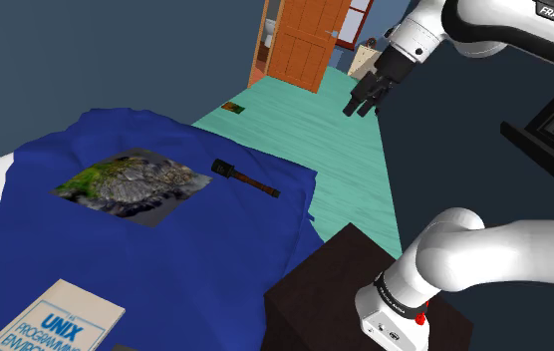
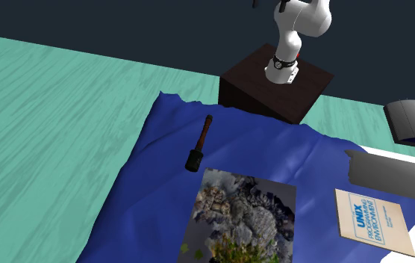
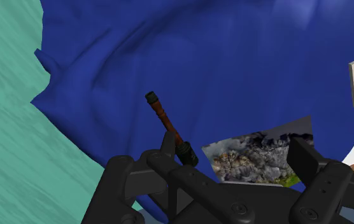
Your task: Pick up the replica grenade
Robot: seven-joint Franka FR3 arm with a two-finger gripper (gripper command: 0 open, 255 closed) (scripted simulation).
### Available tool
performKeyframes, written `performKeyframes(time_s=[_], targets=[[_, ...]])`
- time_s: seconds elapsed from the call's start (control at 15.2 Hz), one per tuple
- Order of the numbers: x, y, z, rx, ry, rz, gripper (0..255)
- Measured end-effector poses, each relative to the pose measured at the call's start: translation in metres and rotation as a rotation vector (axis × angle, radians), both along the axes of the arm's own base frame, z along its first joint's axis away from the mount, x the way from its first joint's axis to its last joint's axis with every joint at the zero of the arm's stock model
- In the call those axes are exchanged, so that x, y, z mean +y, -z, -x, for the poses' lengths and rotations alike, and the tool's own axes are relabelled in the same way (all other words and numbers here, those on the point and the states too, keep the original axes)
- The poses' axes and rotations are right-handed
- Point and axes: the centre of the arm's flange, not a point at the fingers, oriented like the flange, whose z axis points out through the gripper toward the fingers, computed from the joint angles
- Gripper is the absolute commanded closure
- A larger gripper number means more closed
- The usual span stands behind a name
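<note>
Replica grenade [image 1: 245, 177] — a slim stick, dark head on a reddish-brown handle — lies on the rumpled blue cloth [image 1: 165, 264] beside the rocky photo print [image 1: 131, 184], well apart from the black gripper [image 1: 362, 106], whose fingers [image 3: 302, 154] stand apart, empty; closing off-centre would likely roll it or pinch cloth.

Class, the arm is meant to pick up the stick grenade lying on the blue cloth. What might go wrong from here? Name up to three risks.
1. The grenade is slim and lies flat on the rumpled blue cloth, so the gripper may pinch cloth with it.
2. Its head lies close to the rocky picture, which a finger might nudge.
3. The open gripper hangs well above the grenade, so a slightly skewed descent could miss the narrow handle.
</note>
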Motion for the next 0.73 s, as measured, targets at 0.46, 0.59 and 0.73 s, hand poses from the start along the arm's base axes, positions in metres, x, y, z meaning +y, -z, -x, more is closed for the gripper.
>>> performKeyframes(time_s=[0.46,0.59,0.73], targets=[[-0.007,0.051,-0.044,0.011,-0.058,0.008,0],[-0.012,0.073,-0.06,0.016,-0.082,0.012,0],[-0.014,0.095,-0.078,0.019,-0.105,0.015,0]])
